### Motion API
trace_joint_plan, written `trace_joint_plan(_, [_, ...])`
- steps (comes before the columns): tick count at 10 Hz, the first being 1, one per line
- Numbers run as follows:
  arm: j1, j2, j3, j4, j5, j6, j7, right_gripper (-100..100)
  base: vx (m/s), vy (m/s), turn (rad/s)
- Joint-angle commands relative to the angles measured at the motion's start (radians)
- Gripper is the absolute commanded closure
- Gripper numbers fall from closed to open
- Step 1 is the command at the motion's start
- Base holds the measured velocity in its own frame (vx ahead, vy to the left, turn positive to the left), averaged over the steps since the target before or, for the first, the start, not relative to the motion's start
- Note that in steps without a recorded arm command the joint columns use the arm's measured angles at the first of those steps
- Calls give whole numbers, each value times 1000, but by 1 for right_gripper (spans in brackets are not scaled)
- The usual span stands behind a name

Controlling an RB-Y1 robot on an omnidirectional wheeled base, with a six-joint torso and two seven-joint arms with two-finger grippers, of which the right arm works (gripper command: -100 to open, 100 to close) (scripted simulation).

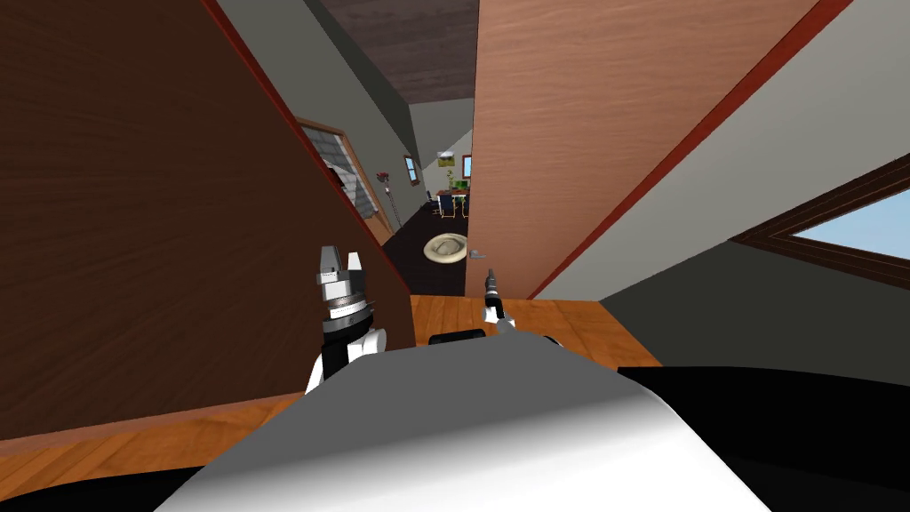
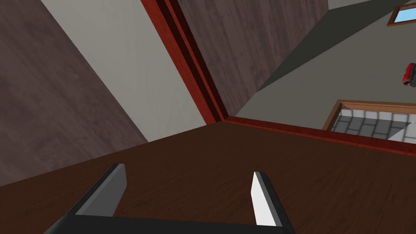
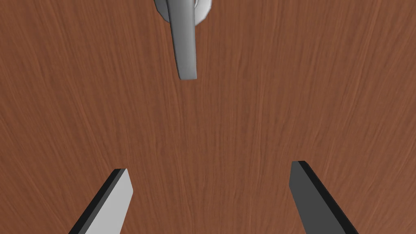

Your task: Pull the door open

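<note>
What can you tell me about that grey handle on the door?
The handle is a plain grey lever, smooth and metal-looking, mounted on a round pale plate on the reddish-brown, wood-grained door. Its free end points toward the right gripper, whose open fingers stand short of it; nothing touches it.

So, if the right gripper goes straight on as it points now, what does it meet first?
Most likely the brown door, on its bare face: the open right gripper aims beside the grey handle, not at it.
</note>
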Motion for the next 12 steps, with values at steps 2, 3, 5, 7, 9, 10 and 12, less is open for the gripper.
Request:
trace_joint_plan(2, [-16, 15, -1, 43, -4, -14, 2, -100, 92, -32, 111])
trace_joint_plan(3, [-16, 15, -1, 43, -4, -14, 2, -100, 46, -6, 18])
trace_joint_plan(5, [-33, 28, -3, 84, -8, -24, 4, -100, 70, -8, 124])
trace_joint_plan(7, [-28, 31, -3, 74, -8, -18, 6, -100, 68, 9, 60])
trace_joint_plan(9, [-24, -11, -3, 83, -10, -2, 0, -100, -21, -16, -43])
trace_joint_plan(10, [-21, -33, -3, 87, -10, 6, -4, -100, -35, -24, -30])
trace_joint_plan(12, [-19, -50, -3, 90, -10, 12, -7, -100, -23, -12, -22])
